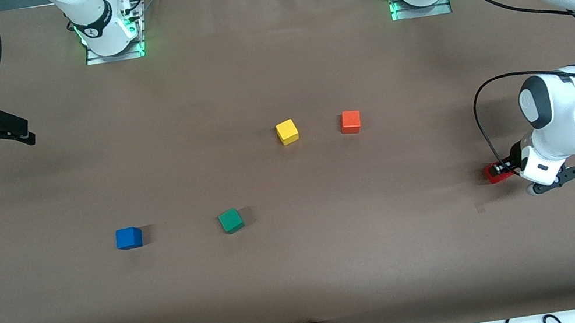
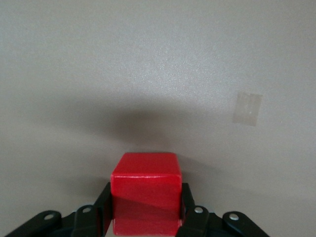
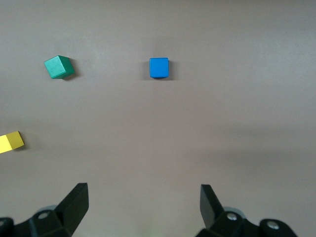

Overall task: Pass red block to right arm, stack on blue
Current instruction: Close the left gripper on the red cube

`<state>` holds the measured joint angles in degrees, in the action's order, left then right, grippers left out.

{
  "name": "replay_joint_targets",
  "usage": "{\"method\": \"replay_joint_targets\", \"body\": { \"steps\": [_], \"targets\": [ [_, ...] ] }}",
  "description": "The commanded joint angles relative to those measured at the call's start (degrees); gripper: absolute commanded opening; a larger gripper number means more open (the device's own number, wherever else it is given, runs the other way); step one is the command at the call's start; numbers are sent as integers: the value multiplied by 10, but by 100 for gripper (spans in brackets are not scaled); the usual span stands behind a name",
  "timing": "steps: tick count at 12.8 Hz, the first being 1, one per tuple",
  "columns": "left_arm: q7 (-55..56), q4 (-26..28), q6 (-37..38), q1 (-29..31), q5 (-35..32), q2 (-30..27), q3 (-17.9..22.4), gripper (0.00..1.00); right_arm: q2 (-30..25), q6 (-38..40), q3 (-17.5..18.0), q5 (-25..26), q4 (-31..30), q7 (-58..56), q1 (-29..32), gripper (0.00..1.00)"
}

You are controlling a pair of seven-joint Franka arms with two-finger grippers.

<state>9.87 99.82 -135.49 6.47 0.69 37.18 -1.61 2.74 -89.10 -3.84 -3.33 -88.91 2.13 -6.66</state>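
While the right arm waits at its own end of the table, your left gripper (image 1: 503, 168) sits low at the left arm's end, its jaws closed on the red block (image 1: 495, 173), which appears to rest on the table (image 1: 308, 276). From the front view, you see the blue cube (image 1: 128, 237) toward the right arm's end, beside the green cube (image 1: 230, 220), both well apart from the red block. Farther from the camera stand the yellow cube (image 1: 287, 131) and the orange cube (image 1: 350, 121), side by side near mid-table. The right gripper (image 1: 16, 131) hangs in the air over bare table at the right arm's end, with nothing in it.

Turning to the left wrist view, you find the red block (image 2: 145, 190) clamped between the two black fingers (image 2: 185, 207), one pressing each side face, the top face and its edges showing. A pale scrap of tape (image 2: 247, 108) lies on the table nearby.

From the right wrist view, you see the right gripper's fingers (image 3: 75, 201) spread wide and empty, with the blue cube (image 3: 159, 67), the green cube (image 3: 59, 67) and an edge of the yellow cube (image 3: 11, 142) on the table ahead.

You can expect the block to be light, rigid and not fragile, though its smooth painted faces look a little slippery. Flat opposite faces are the place to grip; for the handover, the free pair of faces should likely go to the right gripper.
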Motion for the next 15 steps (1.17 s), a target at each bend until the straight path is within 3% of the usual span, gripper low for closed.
{"method": "replay_joint_targets", "body": {
  "steps": [1,4,8,13,15],
  "targets": [
    [-33,-1,6,-7,1,-31,-4,0,4,5,2,1,12,2,2,100],
    [-73,-29,58,-21,0,-54,-4,0,4,5,2,1,12,2,2,100],
    [-81,-146,222,-37,1,-57,-13,0,4,5,2,1,12,3,2,100],
    [-169,-252,341,-37,6,-59,-59,0,4,6,2,1,12,2,2,100],
    [-194,-258,349,-36,8,-71,-85,0,4,8,2,1,12,2,2,100]
  ]
}}
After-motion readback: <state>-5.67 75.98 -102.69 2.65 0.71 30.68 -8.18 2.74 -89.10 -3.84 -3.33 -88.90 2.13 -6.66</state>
